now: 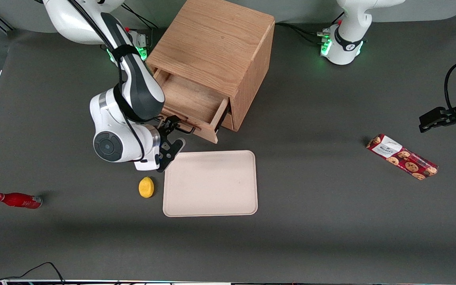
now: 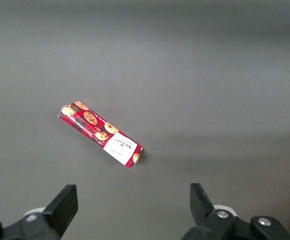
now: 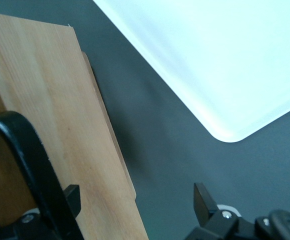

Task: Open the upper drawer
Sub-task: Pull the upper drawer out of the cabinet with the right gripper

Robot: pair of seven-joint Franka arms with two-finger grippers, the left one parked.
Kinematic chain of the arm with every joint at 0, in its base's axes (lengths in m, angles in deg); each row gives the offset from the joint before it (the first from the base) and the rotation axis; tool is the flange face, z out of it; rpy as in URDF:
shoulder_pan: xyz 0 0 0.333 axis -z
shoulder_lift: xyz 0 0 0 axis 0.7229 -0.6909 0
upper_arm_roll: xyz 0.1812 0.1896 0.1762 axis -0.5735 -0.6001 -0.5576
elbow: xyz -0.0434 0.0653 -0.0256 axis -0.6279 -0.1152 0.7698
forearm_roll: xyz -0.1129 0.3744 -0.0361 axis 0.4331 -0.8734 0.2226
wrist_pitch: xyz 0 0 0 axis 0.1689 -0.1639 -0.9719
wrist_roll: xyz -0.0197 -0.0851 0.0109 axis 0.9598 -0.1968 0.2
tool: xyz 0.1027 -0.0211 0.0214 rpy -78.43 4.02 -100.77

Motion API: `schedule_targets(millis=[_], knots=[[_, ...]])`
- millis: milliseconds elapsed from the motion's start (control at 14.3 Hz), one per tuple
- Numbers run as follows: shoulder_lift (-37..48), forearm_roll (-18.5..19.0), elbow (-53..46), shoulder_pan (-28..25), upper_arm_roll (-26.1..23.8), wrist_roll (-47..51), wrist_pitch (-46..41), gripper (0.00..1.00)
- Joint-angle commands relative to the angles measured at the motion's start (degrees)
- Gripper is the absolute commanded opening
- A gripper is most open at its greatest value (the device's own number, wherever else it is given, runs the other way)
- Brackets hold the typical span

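Upper drawer stands well out; gripper, fingers spread, apparently straddles its bar handle. Pull straight along the drawer's travel, above the tray.

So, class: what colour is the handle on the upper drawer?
Black, on the light-oak upper drawer; the handle shows best in the right wrist view, by the gripper.

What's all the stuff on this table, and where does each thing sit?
Cabinet: one, oak, farthest from the camera.
Upper drawer: one, oak, pulled out, dark handle.
Tray: one, cream, in front of the drawer.
Lemon: one, yellow, beside the tray.
Bottle: one, red, lying toward the working arm's end.
Cookie pack: one, red, toward the parked arm's end.
Gripper: one, black, open, at the drawer handle.
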Motion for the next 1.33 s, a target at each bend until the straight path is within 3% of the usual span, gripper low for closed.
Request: schedule_targets(millis=[0,1258], knots=[[-3.23,0.26,-4.39,2.08,-0.15,-2.48,-0.68,1.0],[-8.68,0.44,-12.66,9.82,-2.08,-8.2,-1.03,1.0]])
